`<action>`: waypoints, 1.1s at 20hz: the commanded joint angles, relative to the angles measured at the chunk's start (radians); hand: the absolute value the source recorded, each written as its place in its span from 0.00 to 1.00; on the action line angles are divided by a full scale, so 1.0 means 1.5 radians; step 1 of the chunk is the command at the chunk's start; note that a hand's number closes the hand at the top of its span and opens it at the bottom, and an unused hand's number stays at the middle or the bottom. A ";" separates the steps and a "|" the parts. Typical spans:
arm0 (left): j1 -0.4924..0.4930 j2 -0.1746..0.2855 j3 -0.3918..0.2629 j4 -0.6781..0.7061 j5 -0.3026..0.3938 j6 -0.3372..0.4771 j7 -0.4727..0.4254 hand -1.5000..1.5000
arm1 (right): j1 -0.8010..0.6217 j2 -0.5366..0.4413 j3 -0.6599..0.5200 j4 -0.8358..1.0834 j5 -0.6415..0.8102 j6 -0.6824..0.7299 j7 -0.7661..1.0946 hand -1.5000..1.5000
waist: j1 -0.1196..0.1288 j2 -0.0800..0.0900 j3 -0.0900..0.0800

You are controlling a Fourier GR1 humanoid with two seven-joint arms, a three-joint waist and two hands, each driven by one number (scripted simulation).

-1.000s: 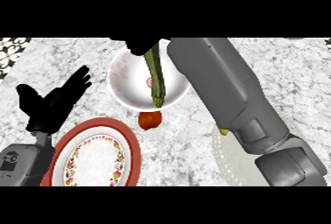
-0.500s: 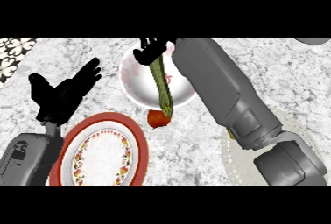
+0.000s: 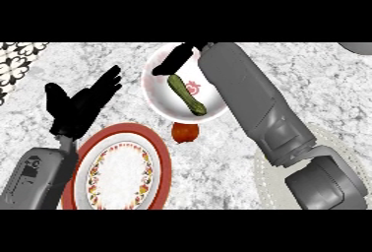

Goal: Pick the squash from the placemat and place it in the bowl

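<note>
Squash [image 3: 187, 95] lies in bowl [image 3: 158, 101], straight-fingered right hand [image 3: 178, 56] just beside it.

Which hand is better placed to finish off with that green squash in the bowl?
The right hand. It hangs over the far rim of the bowl, beside the squash lying inside. The left hand is open, off to the bowl's left near the plate, touching nothing.
</note>
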 commanded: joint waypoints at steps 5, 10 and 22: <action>-0.002 -0.021 -0.006 0.021 -0.015 0.013 -0.020 0.50 | -0.023 0.000 -0.005 0.029 -0.037 -0.120 -0.046 0.00 | -0.015 -0.002 0.000; 0.005 0.010 0.029 -0.008 0.002 0.014 0.007 0.50 | -0.023 -0.009 -0.038 0.043 -0.030 -0.183 -0.080 0.00 | -0.043 -0.006 0.001; 0.058 0.024 0.062 -0.014 0.011 0.005 -0.013 0.50 | 0.039 -0.203 -0.057 0.021 -0.042 0.059 -0.300 0.00 | -0.089 -0.019 0.002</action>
